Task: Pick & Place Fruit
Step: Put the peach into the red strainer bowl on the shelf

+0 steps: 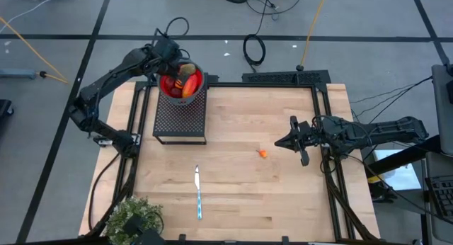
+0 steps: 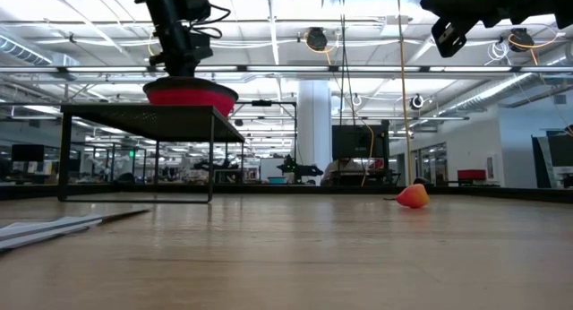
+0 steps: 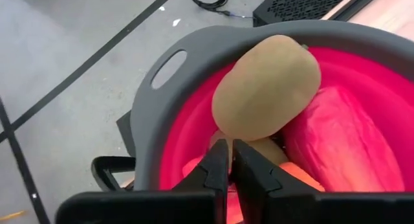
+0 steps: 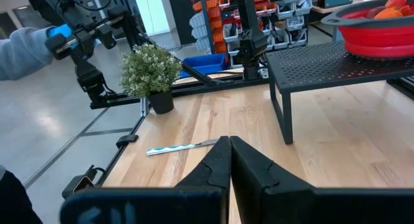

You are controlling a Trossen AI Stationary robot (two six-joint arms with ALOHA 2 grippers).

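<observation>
Red inside and grey at the rim, the bowl (image 1: 199,82) sits on the black mesh stand (image 1: 180,116) at the table's (image 1: 241,195) far left, and in it we see the fruit piled together. From the left wrist, a brown kiwi (image 3: 266,87) lies on top, its long axis slanting up across the bowl, with the long red-orange fruit (image 3: 339,141) beside it and touching it. Our left gripper (image 3: 231,160) hangs just above the pile, right by the kiwi's lower end, its fingers almost together and nothing between them. One small orange piece (image 1: 262,154) lies alone on the wood, near our right gripper (image 1: 289,141), which hovers above the table, clenched on nothing, tips pointing toward the stand. Beyond it lie the knife (image 1: 198,192) and the plant (image 1: 132,218).
</observation>
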